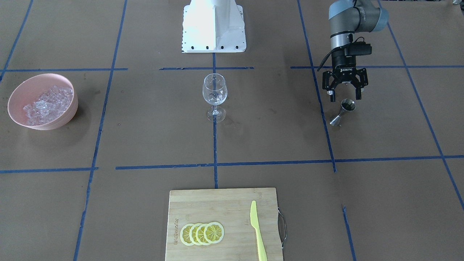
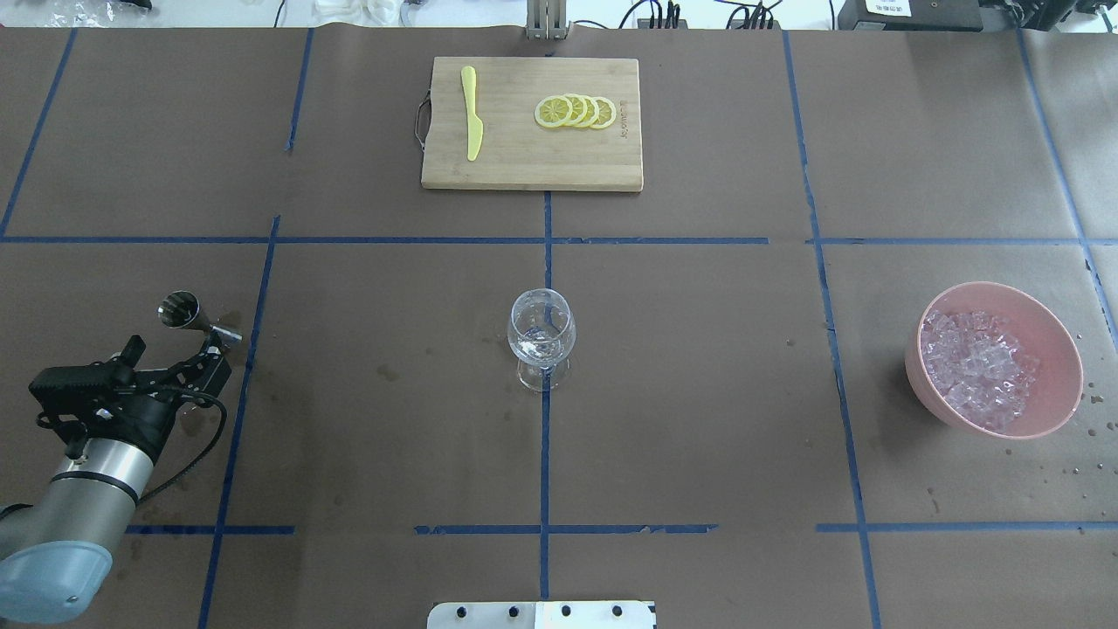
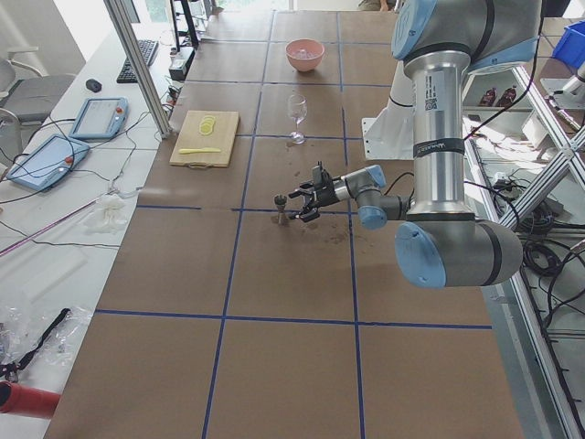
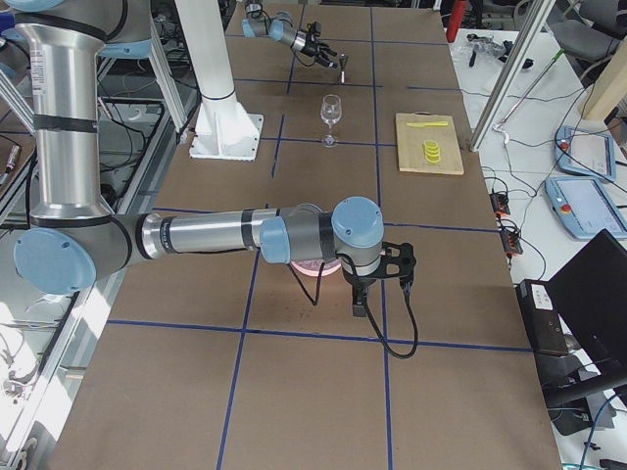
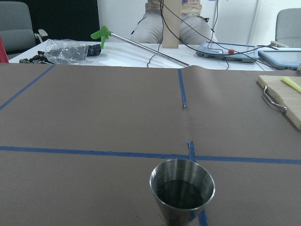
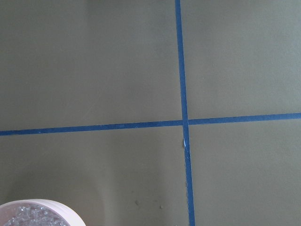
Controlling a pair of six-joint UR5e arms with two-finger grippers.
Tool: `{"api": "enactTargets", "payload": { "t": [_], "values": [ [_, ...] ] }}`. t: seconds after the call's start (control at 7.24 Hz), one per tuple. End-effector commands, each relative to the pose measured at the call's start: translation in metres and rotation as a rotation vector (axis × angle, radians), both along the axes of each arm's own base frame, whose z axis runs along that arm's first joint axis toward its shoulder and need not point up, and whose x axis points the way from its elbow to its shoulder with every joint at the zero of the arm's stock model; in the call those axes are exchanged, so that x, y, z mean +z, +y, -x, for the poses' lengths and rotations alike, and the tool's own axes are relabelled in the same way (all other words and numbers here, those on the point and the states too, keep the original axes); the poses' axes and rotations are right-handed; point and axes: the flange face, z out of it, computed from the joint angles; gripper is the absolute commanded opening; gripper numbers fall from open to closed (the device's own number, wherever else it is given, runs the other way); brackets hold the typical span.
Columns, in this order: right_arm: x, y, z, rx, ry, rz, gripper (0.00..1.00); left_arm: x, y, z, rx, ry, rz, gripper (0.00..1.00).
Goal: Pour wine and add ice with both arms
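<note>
The wine glass [image 1: 214,95] stands upright at the table's middle, also in the overhead view [image 2: 541,336]. A steel jigger [image 1: 342,113] holding dark liquid [image 5: 182,192] stands by my left gripper [image 1: 344,95], which is open and empty, its fingertips just behind the jigger's cup. The overhead view shows the same gripper [image 2: 210,354] and jigger [image 2: 196,319]. Ice [image 1: 49,103] lies heaped in a pink bowl [image 2: 1057,349]. My right gripper [image 4: 361,299] hangs over the bowl in the exterior right view only; it is open.
A bamboo cutting board [image 1: 217,206] with lemon slices [image 1: 202,233] and a yellow knife [image 1: 258,232] lies across the table from the robot. The white pedestal [image 1: 214,27] stands behind the glass. Water spots [image 2: 1087,428] dot the paper by the bowl.
</note>
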Motion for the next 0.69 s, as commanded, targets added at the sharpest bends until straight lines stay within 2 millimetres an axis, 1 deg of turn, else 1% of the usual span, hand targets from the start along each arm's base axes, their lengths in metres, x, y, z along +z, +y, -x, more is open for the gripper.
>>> {"api": "enactTargets", "payload": {
  "t": [0.0,0.14,0.28,0.41,0.55],
  "values": [
    [-0.002,0.003,0.0,0.001,-0.002,0.001,1.0,0.015,-0.007,-0.021,-0.06,-0.047,-0.048,1.0],
    [-0.007,0.005,0.001,0.0,-0.009,-0.004,1.0,0.016,-0.01,-0.029,-0.08,-0.053,-0.066,0.99],
    [-0.006,0.005,0.001,-0.001,-0.017,-0.002,1.0,0.018,-0.011,-0.037,-0.08,-0.056,-0.066,0.98],
    [-0.007,0.005,0.001,-0.001,-0.019,-0.004,1.0,0.017,-0.013,-0.048,-0.08,-0.051,-0.067,0.94],
    [-0.007,0.004,0.002,-0.003,-0.02,-0.004,1.0,0.015,-0.014,-0.05,-0.08,-0.048,-0.067,0.89]
  ]
}}
